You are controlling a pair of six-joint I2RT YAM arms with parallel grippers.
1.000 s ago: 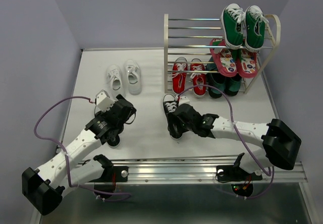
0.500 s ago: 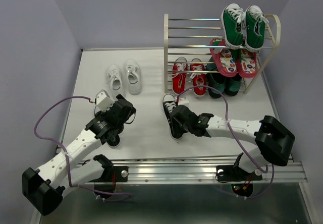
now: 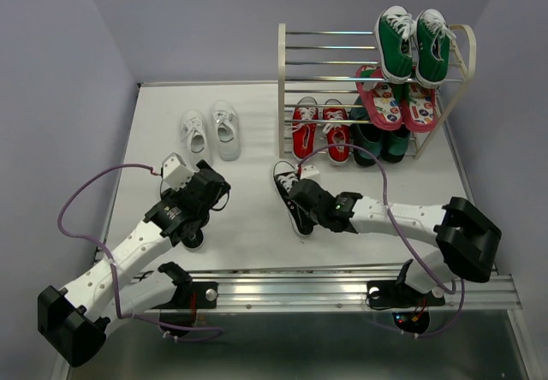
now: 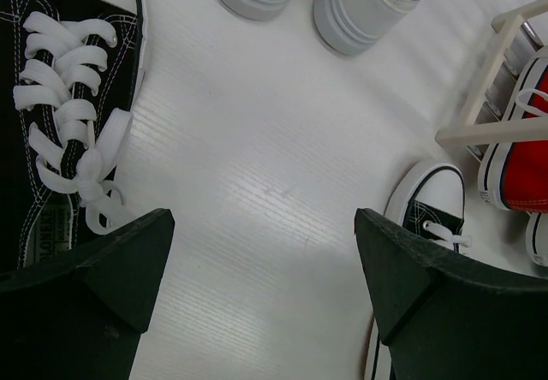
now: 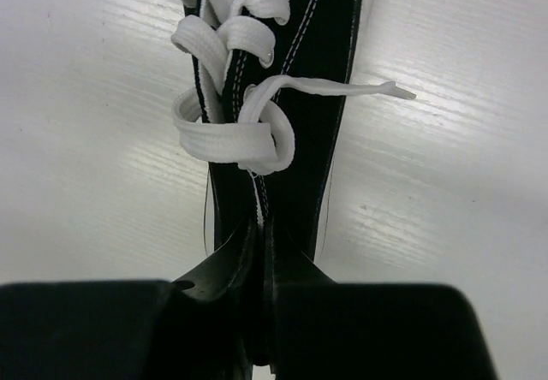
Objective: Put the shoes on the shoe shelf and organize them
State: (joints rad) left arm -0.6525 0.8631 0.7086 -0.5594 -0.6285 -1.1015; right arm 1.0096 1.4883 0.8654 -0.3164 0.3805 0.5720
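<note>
A black sneaker [image 3: 289, 187] is found on the white table [image 3: 248, 115], just in front of the shoe shelf [image 3: 286, 89], with its white toe cap turned towards the shelf. It is gripped by the right hand [image 3: 305, 198], whose fingers [image 5: 229, 264] are pressed fully together on the black cloth at the shoe's opening, just behind the bow of the white laces. Whether the sole is raised off the table cannot be told.

The second black sneaker [image 4: 51, 97] is seen at the near left of the table, partly hidden under the left arm in the top view. The left hand [image 4: 264, 226] is held above the bare table between the two black shoes, its fingers spread as wide as they go and nothing held between them.

The white sneakers [image 3: 211, 131] are set side by side on the table, well to the left of the shelf, toes pointing away from the arms. The red sneakers [image 3: 319, 129] are placed as a pair on the left half of the shelf's lowest tier.

On the right half of the shelf, green sneakers [image 3: 413, 44] are stood on the top rods and pink patterned flip-flops [image 3: 398, 99] are laid on the tier below. Dark footwear is glimpsed under these, too hidden to be named.
</note>
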